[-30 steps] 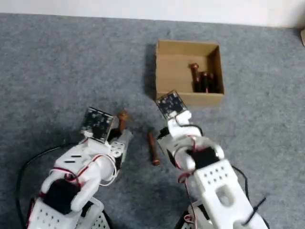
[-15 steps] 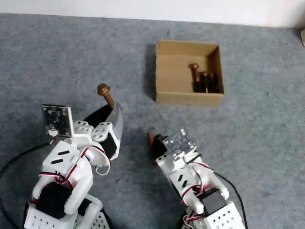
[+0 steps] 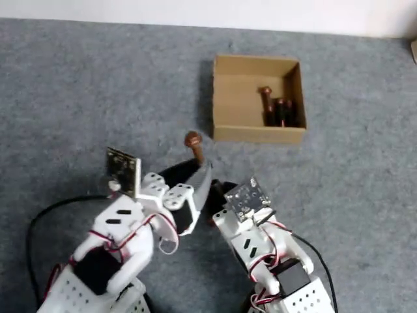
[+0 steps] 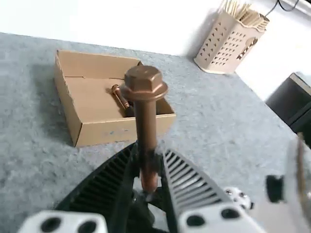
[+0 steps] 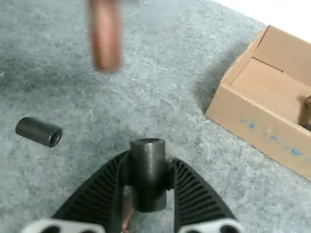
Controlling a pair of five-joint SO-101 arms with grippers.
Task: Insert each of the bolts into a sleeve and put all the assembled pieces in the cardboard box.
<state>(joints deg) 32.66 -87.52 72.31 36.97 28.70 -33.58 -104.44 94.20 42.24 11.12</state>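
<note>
The left gripper is closed on the lower shank of a bolt, head up, short of the cardboard box, while the right gripper close by clamps an upright sleeve, and a second sleeve lies on the carpet.

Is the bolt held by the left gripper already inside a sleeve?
No: the bolt is bare in the left gripper; the right gripper holds a sleeve.

A bolt and a sleeve are held side by side before the cardboard box, in which assembled pieces are laid.
</note>
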